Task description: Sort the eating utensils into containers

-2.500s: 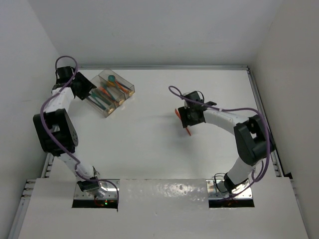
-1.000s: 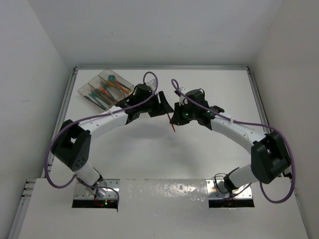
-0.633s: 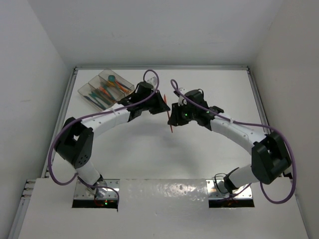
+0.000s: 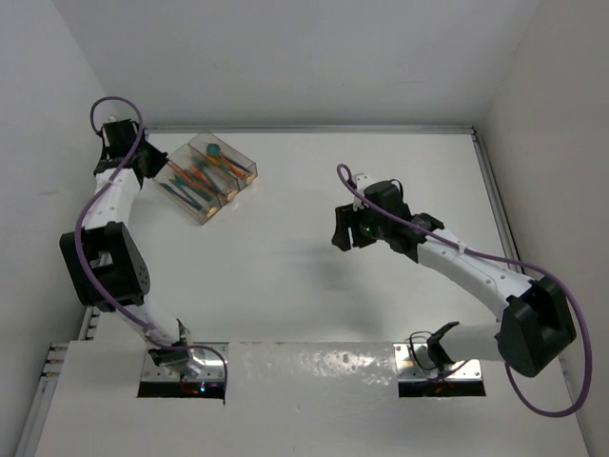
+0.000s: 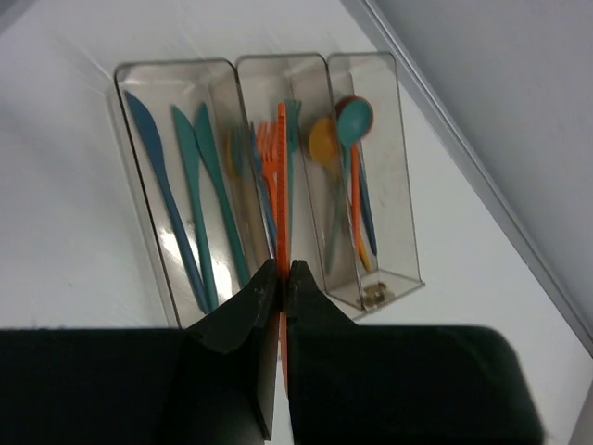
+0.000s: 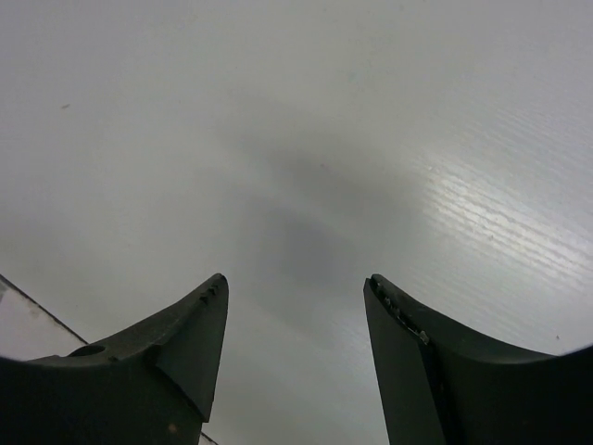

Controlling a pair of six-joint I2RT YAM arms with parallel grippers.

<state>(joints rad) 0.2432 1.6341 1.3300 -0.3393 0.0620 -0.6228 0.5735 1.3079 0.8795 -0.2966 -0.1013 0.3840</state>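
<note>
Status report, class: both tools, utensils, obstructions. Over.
Left tool shut on thin orange plastic utensil over clear three-compartment plastic tray. Right tool open, empty. Nothing blocking.

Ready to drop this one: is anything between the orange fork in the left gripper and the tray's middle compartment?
Nothing visible. The left gripper holds the orange fork lined up with the open-topped middle compartment of the tray; other forks lie inside.

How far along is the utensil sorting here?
Done: the clear tray holds knives, forks and spoons, one kind per compartment. In hand: the left gripper is shut on an orange fork over the middle compartment; the right gripper is open and empty. Left: release that fork; no other loose utensil shows in the top view.
</note>
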